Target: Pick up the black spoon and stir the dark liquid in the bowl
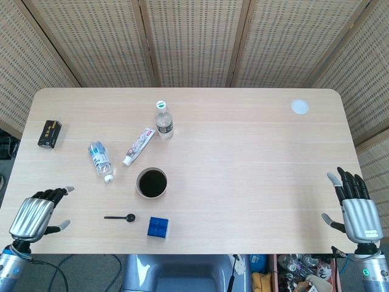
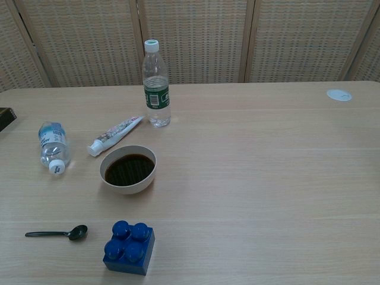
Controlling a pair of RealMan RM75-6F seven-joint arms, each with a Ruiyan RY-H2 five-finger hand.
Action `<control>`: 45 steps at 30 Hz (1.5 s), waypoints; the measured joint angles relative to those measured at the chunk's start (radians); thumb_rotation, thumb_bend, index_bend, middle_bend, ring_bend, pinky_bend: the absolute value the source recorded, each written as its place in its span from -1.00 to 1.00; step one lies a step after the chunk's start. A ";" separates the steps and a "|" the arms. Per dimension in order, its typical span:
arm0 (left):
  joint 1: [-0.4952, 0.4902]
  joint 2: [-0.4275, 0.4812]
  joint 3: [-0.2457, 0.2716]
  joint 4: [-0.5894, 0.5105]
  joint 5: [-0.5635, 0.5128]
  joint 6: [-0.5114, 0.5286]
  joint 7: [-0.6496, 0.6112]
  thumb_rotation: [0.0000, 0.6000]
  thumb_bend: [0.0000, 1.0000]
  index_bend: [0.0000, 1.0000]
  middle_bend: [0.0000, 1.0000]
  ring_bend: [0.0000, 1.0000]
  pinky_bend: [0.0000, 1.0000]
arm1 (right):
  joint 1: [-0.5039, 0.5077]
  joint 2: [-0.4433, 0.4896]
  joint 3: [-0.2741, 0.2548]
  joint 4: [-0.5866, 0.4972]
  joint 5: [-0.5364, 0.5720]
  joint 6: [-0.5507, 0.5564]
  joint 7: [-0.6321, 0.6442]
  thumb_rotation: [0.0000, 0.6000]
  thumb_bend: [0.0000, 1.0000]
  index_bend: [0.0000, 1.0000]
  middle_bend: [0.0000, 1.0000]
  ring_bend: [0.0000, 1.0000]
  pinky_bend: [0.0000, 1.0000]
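Near the worktop's [image 1: 243, 182] front edge, the black spoon [image 1: 120, 217] is seen lying flat, between the empty, spread left hand [image 1: 37, 216] and a blue block [image 1: 158, 227]. The bowl [image 1: 152, 183] of dark liquid is placed just behind. The right hand [image 1: 354, 207] is held open, empty, at the far side.

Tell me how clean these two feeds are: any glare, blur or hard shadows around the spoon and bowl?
Head view: even, soft light, no glare; the black spoon and bowl are sharp, shadows faint. Chest view: also sharp, with a soft sheen on the dark liquid and slight highlights on the upright bottle; neither hand shows there.
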 measured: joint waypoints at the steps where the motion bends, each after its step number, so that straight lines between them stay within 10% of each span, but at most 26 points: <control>1: -0.008 -0.004 0.003 -0.001 0.005 -0.014 0.006 1.00 -0.71 -0.37 -0.02 -0.03 0.11 | -0.001 0.000 -0.001 0.000 0.000 0.000 0.001 1.00 -0.71 -0.82 -0.91 -1.00 -1.00; 14: -0.089 -0.096 0.015 0.036 -0.017 -0.177 0.092 1.00 -0.71 -0.20 0.52 0.49 0.47 | -0.007 0.008 -0.009 0.005 0.000 -0.003 0.011 1.00 -0.71 -0.82 -0.91 -1.00 -1.00; 45: -0.190 -0.327 -0.009 0.247 -0.221 -0.386 0.145 1.00 -0.30 -0.05 0.58 0.54 0.50 | -0.022 0.024 -0.018 -0.009 0.009 -0.002 -0.004 1.00 -0.71 -0.82 -0.91 -1.00 -1.00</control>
